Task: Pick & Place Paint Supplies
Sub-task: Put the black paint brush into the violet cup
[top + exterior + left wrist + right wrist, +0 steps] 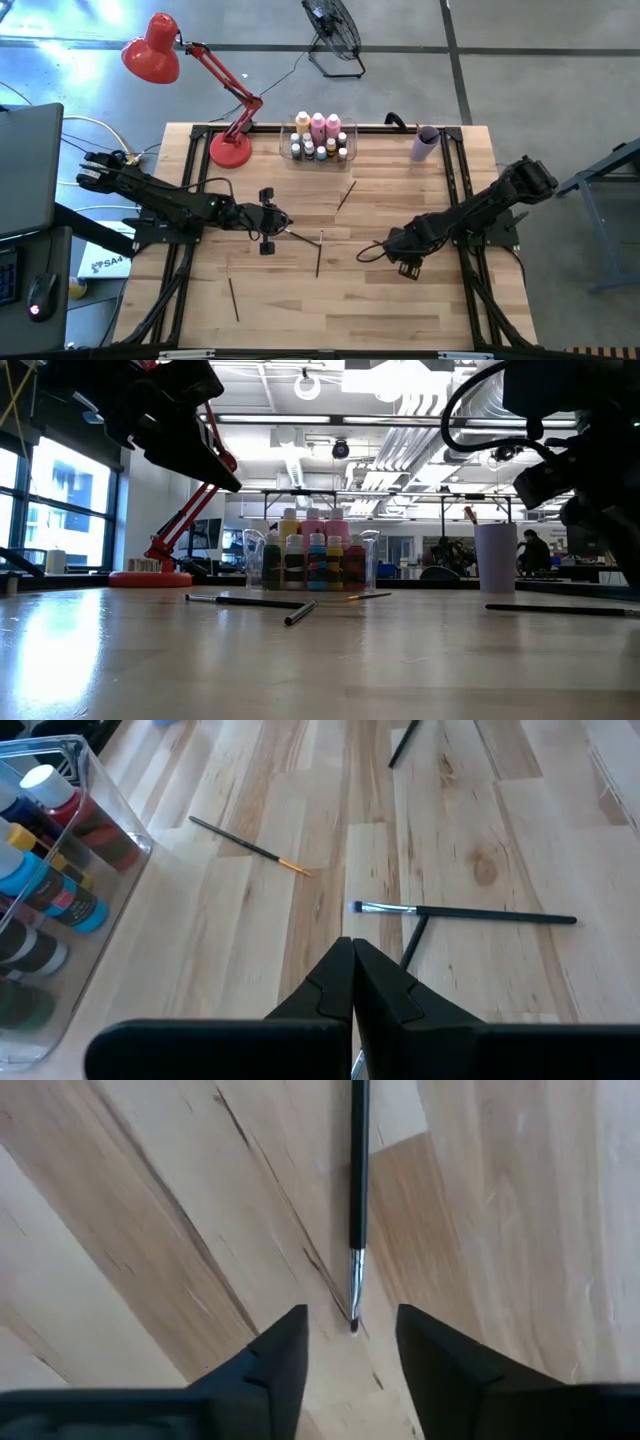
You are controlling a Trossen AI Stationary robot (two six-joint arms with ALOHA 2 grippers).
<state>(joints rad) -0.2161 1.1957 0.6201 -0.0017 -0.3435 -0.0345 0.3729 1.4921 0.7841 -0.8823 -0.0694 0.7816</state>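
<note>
Bottles (318, 137) upright together; paintbrushes (319, 252) lie scattered.

Overhead looks straight down; low camera sits at tabletop level; both share the clear bin (319, 145) far-centre.

Smooth pale wood table (400, 300)

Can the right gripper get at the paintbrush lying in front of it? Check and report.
Probably yes: the right gripper is open, the paintbrush tip lies between its fingers, and only bare table surrounds it.
</note>
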